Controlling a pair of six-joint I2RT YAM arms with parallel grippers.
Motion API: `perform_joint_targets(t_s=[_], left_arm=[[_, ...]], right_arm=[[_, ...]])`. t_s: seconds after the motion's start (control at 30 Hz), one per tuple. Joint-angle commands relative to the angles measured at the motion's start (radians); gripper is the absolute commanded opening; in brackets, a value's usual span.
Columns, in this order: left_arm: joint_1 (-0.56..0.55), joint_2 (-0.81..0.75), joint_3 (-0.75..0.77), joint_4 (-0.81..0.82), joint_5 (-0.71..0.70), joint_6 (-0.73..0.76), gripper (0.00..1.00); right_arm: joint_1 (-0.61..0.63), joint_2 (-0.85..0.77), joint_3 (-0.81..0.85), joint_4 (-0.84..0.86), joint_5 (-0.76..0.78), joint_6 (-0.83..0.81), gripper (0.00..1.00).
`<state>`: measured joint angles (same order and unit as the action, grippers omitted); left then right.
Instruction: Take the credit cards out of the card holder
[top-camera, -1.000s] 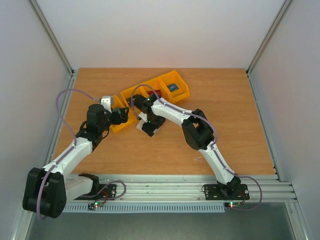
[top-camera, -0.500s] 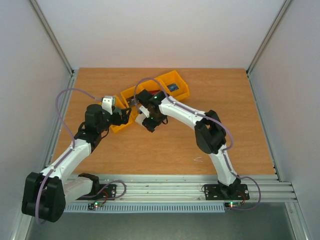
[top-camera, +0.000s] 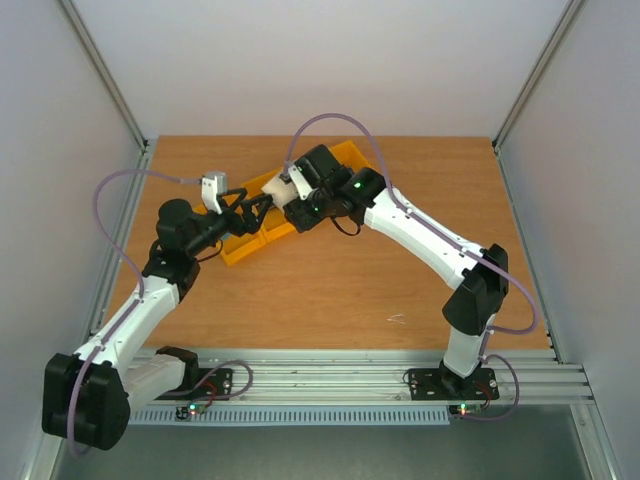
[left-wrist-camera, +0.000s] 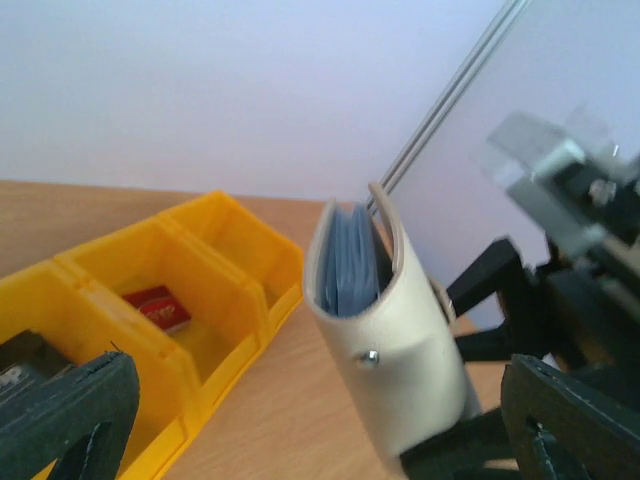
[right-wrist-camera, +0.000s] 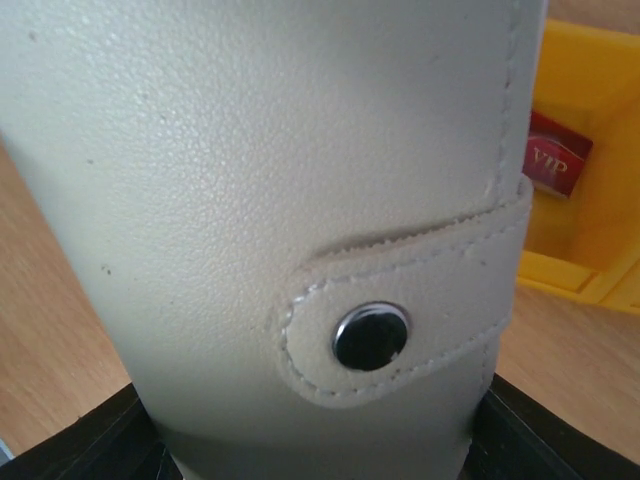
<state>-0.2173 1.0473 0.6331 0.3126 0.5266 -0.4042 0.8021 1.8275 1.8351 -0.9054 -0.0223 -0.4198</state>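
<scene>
The card holder (left-wrist-camera: 390, 330) is a cream bifold, held upright above the table, with blue-grey inner layers showing at its open top edge. It fills the right wrist view (right-wrist-camera: 250, 150), snap tab facing the camera. My right gripper (top-camera: 292, 200) is shut on its lower end (right-wrist-camera: 320, 455). My left gripper (top-camera: 252, 208) is open, its fingers (left-wrist-camera: 75, 410) spread near the holder's upper end without touching it (left-wrist-camera: 320, 405). A red card (left-wrist-camera: 155, 307) lies in a yellow bin, and shows in the right wrist view (right-wrist-camera: 556, 155). The other cards are not in view.
A row of joined yellow bins (top-camera: 245, 245) runs diagonally across the wooden table under both grippers, to the left of the holder in the left wrist view (left-wrist-camera: 230, 250). White walls and metal rails (top-camera: 110, 90) close in the table's sides.
My right arm has lifted the card holder off the table, almost straight up. My left gripper has risen and reached toward it.
</scene>
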Motion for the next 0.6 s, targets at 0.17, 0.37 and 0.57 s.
perform_joint_targets(t_s=[0.17, 0.37, 0.57], left_arm=[[-0.014, 0.021, 0.080, 0.154, 0.016, -0.243, 0.94], [-0.028, 0.035, 0.088, 0.131, -0.024, -0.247, 0.82], [-0.051, 0.046, 0.099, 0.144, -0.010, -0.233, 0.62]], right_arm=[[0.004, -0.080, -0.017, 0.085, -0.087, 0.045, 0.60], [0.015, -0.088, 0.010, 0.098, -0.088, 0.046, 0.59], [0.039, -0.075, 0.028, 0.086, -0.073, 0.024, 0.58]])
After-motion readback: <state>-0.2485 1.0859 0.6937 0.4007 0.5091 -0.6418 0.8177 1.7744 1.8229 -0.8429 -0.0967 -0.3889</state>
